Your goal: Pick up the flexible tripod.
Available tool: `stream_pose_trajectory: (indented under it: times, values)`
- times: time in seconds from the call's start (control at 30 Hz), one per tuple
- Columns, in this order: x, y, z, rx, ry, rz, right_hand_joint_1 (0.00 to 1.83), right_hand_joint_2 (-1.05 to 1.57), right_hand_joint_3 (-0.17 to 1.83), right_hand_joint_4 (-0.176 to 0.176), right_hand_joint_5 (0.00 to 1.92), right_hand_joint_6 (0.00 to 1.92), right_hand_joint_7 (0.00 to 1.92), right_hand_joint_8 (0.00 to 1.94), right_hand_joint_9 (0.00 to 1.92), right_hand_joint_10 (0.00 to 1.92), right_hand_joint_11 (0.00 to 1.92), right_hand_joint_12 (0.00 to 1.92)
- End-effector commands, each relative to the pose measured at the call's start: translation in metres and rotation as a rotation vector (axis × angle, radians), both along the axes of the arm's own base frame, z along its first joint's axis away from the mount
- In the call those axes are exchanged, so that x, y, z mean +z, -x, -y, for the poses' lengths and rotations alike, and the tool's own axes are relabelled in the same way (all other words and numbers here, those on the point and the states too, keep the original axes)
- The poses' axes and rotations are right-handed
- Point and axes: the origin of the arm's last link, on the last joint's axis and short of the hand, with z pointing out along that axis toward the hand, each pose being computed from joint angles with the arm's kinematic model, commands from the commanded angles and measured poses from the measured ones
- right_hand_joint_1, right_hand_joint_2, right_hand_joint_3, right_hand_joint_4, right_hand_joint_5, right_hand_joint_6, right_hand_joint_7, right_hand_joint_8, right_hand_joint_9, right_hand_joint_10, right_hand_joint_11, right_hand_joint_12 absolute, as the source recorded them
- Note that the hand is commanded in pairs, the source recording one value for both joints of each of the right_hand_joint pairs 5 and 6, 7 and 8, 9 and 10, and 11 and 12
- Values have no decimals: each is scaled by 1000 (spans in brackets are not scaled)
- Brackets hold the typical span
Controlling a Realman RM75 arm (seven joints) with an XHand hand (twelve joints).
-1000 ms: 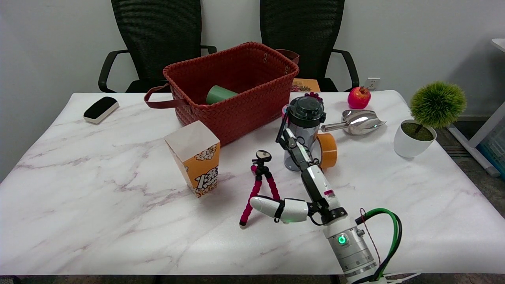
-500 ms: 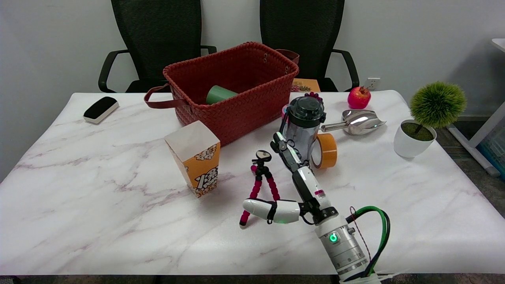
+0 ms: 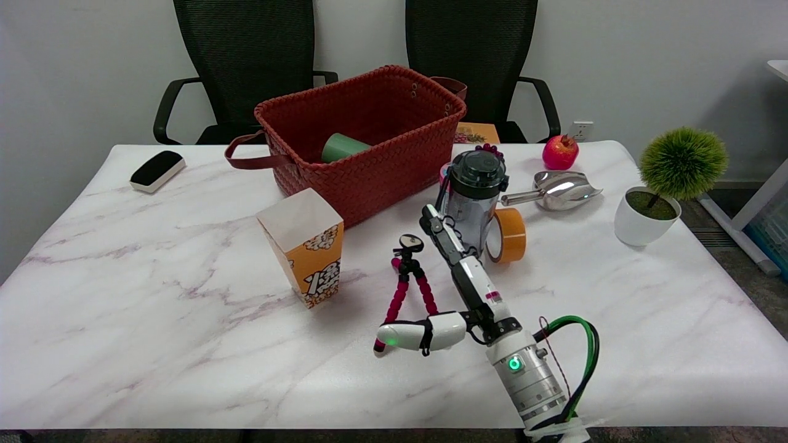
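Pink beaded legs carry the tripod [image 3: 406, 280], which stands upright on the counter [image 3: 154, 295] with a small black head on top, near the middle and a little toward the near edge. The popcorn box [image 3: 303, 245] stands to its left, well apart. The bottle [image 3: 473, 194] stands behind and to its right, with the tape roll [image 3: 508, 234] on edge just beside the bottle.

The robot hand [image 3: 458, 289] reaches in from the lower right and is spread wide, holding nothing. Its fingers [image 3: 438, 231] stretch up along the right side of the tripod, their tips near the tripod's head and in front of the bottle. Its thumb [image 3: 412, 334] lies across low in front of the tripod's legs, covering part of the near left foot in the picture. Whether any part of it touches the tripod cannot be told.

A red woven basket [image 3: 394, 166] sits behind, with a green cup [image 3: 342, 147] lying inside. On the far right side are a metal scoop [image 3: 557, 189], a pomegranate [image 3: 559, 152] and a potted plant [image 3: 662, 184]. An eraser [image 3: 157, 170] lies at the far left.
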Motion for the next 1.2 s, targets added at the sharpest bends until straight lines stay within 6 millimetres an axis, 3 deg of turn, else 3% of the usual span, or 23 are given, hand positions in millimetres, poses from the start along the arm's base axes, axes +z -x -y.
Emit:
stream_pose_trajectory:
  times: [0.03,0.47,1.2]
  values:
    - [5,7,11,-28,5,5,918,142,324,0,0,0,73,73,0,0,76,76]
    - [7,11,26,-69,-9,10,923,119,307,0,0,0,70,70,0,0,94,94]
    - [11,21,31,-121,-2,21,1031,50,246,0,0,0,64,64,0,0,151,151]
